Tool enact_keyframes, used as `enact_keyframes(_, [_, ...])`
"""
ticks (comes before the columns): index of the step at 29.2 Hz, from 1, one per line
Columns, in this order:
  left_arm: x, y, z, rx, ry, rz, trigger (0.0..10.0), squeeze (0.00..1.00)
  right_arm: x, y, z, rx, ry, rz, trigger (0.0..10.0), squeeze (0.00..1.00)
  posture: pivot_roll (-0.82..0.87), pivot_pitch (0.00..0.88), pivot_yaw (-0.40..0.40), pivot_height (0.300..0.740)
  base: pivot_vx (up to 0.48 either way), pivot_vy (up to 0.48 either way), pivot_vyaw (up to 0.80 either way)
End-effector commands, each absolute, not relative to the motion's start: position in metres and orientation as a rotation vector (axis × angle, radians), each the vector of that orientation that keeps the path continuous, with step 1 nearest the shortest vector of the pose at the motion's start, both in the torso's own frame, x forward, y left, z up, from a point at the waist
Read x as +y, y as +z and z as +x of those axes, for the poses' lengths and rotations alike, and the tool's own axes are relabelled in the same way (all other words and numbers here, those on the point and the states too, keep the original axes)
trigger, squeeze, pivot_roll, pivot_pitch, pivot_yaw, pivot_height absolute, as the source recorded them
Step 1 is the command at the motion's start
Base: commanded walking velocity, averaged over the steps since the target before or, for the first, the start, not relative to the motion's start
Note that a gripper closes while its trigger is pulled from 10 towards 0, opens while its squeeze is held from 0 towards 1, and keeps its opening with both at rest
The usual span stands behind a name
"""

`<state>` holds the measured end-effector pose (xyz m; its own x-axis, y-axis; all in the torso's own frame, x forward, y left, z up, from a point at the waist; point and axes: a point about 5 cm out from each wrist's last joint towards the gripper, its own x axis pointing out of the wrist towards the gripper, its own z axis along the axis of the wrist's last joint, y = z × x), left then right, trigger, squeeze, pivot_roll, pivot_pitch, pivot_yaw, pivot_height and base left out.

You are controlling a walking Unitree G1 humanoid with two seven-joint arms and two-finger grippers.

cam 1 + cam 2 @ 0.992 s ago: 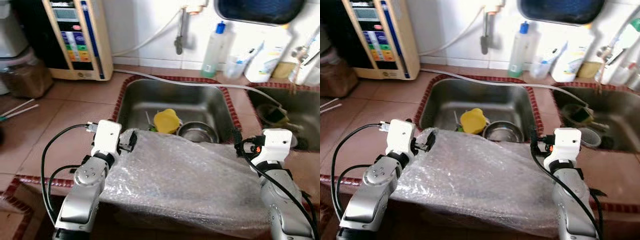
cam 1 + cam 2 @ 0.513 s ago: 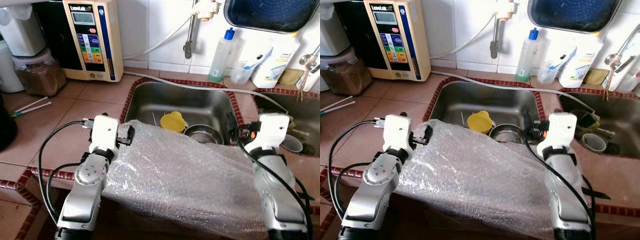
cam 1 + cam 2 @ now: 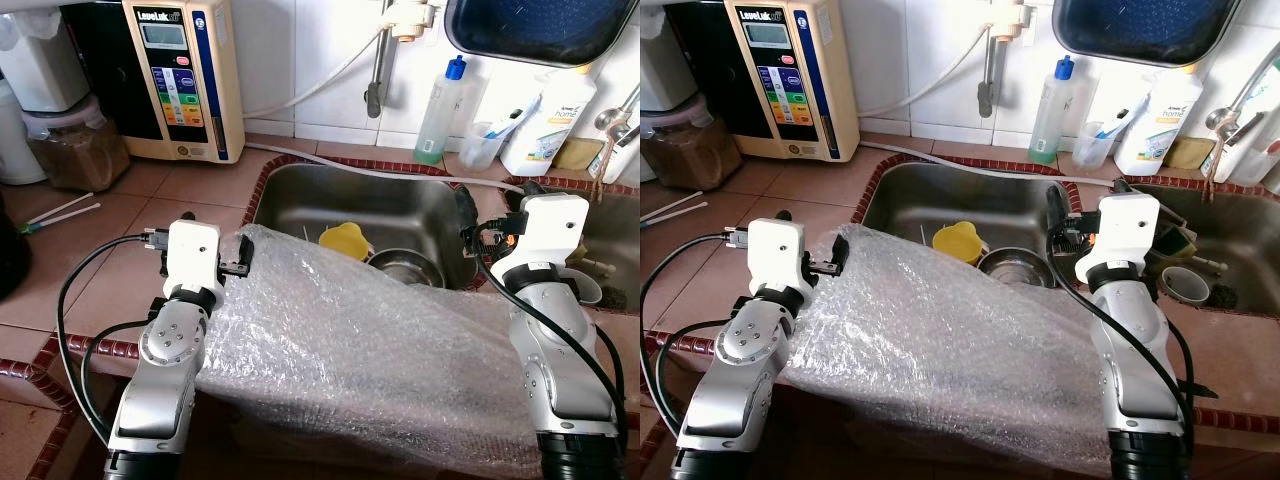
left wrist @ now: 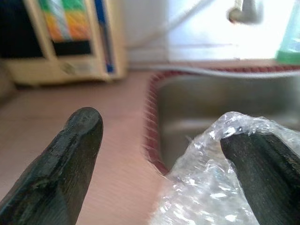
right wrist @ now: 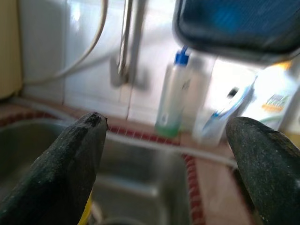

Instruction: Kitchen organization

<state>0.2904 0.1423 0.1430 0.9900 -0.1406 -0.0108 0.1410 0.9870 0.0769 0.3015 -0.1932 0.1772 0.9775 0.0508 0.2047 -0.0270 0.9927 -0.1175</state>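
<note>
A large sheet of bubble wrap (image 3: 370, 350) is seen draped over the front edge of the tiled surface (image 3: 110, 260), its far edge hanging over the near rim of the sink (image 3: 400, 205). The left hand (image 3: 243, 265) is placed at the sheet's upper left corner; in the left wrist view its fingers (image 4: 70, 154) are spread apart, with a fold of the wrap lying over one of them and nothing pinched between. The right hand (image 3: 466, 215) is held up above the sink's right rim, apart from the wrap, and its fingers (image 5: 70, 164) are shown parted and empty in the right wrist view.

Inside the sink, a yellow cup (image 3: 345, 240) and a steel bowl (image 3: 405, 268) are seen just beyond the wrap's far edge. A water purifier (image 3: 180, 75) is stood against the wall at the left, and a clear bottle with a blue cap (image 3: 440, 110) is set behind the sink. A dark blue tray (image 3: 540, 30) is hung on the wall above.
</note>
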Motion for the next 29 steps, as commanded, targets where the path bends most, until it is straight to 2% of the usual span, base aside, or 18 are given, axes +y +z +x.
enact_keyframes(1, [0.133, 0.142, 0.287, 0.033, -0.204, 0.063, 10.0, 0.0, -0.193, 0.17, 0.301, -0.17, 0.049, -0.122, 10.0, 0.0, 0.06, 0.0, -0.022, 0.74, 0.0, 0.0, 0.0])
enact_keyframes(3, [0.128, 0.134, 0.28, 0.093, -0.269, 0.058, 10.0, 0.0, -0.193, 0.166, 0.301, -0.158, 0.054, -0.144, 10.0, 0.0, 0.07, 0.0, -0.026, 0.74, 0.0, 0.0, 0.0])
enact_keyframes(10, [0.131, 0.138, 0.268, 0.19, -0.317, 0.037, 10.0, 0.0, -0.198, 0.159, 0.302, -0.12, 0.053, -0.142, 10.0, 0.0, 0.07, 0.0, -0.029, 0.74, 0.0, 0.0, 0.0])
enact_keyframes(15, [0.141, 0.155, 0.26, 0.169, -0.328, 0.049, 10.0, 0.0, -0.198, 0.153, 0.302, -0.099, 0.063, -0.146, 10.0, 0.0, 0.08, 0.0, -0.032, 0.74, 0.0, 0.0, 0.0])
enact_keyframes(21, [0.135, 0.173, 0.254, 0.116, -0.403, 0.113, 10.0, 0.0, -0.196, 0.151, 0.304, -0.091, 0.072, -0.146, 10.0, 0.0, 0.09, 0.0, -0.037, 0.74, 0.0, 0.0, 0.0])
enact_keyframes(29, [0.134, 0.161, 0.248, 0.14, -0.393, 0.143, 10.0, 0.0, -0.196, 0.151, 0.306, -0.092, 0.077, -0.144, 10.0, 0.0, 0.09, 0.0, -0.039, 0.74, 0.0, 0.0, 0.0])
